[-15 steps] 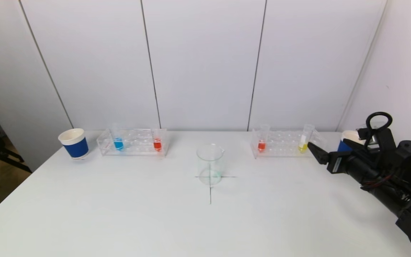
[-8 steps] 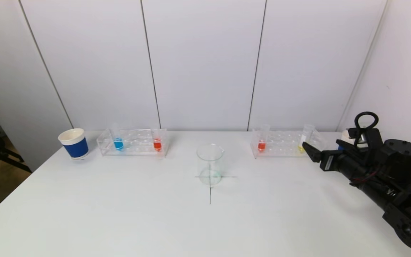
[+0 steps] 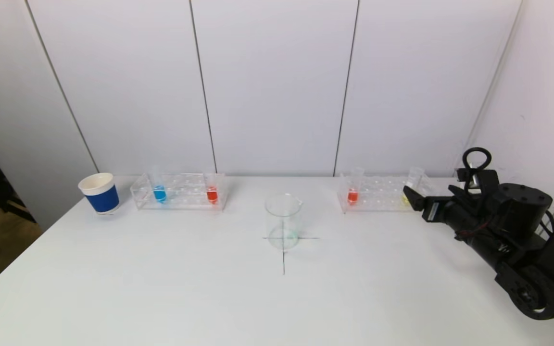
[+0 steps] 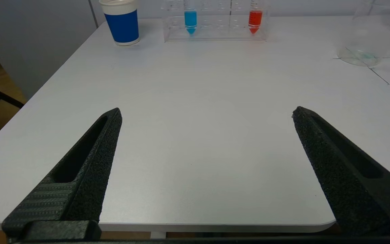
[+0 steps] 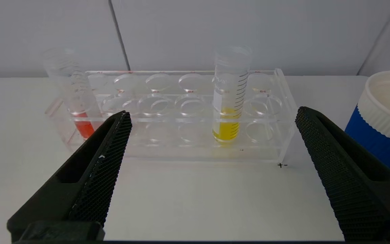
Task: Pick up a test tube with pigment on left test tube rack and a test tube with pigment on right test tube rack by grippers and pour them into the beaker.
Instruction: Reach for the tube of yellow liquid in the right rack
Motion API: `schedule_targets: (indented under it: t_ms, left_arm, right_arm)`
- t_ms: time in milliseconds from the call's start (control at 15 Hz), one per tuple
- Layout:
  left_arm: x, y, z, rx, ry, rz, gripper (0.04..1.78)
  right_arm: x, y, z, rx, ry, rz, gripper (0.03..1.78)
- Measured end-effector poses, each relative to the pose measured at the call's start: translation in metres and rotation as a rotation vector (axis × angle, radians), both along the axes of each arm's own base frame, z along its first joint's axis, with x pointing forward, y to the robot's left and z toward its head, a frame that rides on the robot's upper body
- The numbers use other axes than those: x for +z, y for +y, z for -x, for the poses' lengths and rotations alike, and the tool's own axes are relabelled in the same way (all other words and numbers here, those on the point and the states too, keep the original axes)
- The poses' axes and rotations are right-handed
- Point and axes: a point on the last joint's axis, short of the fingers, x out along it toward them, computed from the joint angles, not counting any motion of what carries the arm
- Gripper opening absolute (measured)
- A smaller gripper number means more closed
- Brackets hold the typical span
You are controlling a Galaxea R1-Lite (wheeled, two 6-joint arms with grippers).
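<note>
Worktop [image 3: 161, 288]: white, with a thin black cross drawn near its middle; all things stand on it.
Beaker [image 3: 283, 221]: clear glass, upright on the cross, between the two racks and nearer to the robot than them.
Left rack [image 3: 179, 191]: clear plastic, at the far left of the worktop; it holds a blue tube [image 3: 159, 191] at its left end and a red tube [image 3: 212, 192] at its right end, both upright.
Left cup [image 3: 99, 192]: blue with a white rim, just beside the left end of the left rack.
Right rack [image 5: 181, 115]: clear plastic, at the far right; it holds an orange-red tube [image 5: 74, 98], leaning a little, at the end nearer the beaker, and a yellow tube [image 5: 229, 98], upright, near the other end.
Right cup [image 5: 383, 115]: blue with a white rim, just beside the outer end of the right rack (in the head view the arm hides it).
In the way: the front wall of the right rack stands between the claw and the lower part of the yellow tube; the right cup is close to the outer finger.
Right claw [image 5: 212, 117]: fingers wide apart, holding nothing, low over the worktop in front of the right rack; the yellow tube lies ahead of it, about in line with the gap, not touched.
Left claw [image 4: 207, 113]: fingers wide apart, holding nothing, over the near left edge of the worktop, well apart from the left rack.
</note>
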Motion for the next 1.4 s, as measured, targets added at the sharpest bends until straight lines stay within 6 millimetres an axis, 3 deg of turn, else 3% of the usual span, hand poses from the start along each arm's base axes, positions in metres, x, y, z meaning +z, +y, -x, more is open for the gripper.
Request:
schedule_targets:
  t_ms: [733, 1400]
  left_arm:
    - [0.000, 0.000, 0.000, 0.000, 0.000, 0.000, 1.76]
    - [0.000, 0.000, 0.000, 0.000, 0.000, 0.000, 1.76]
  right_arm:
    - [-0.021, -0.003, -0.040, -0.056, -0.025, -0.001, 1.76]
    - [-0.027, -0.010, -0.054, -0.077, -0.042, -0.002, 1.76]
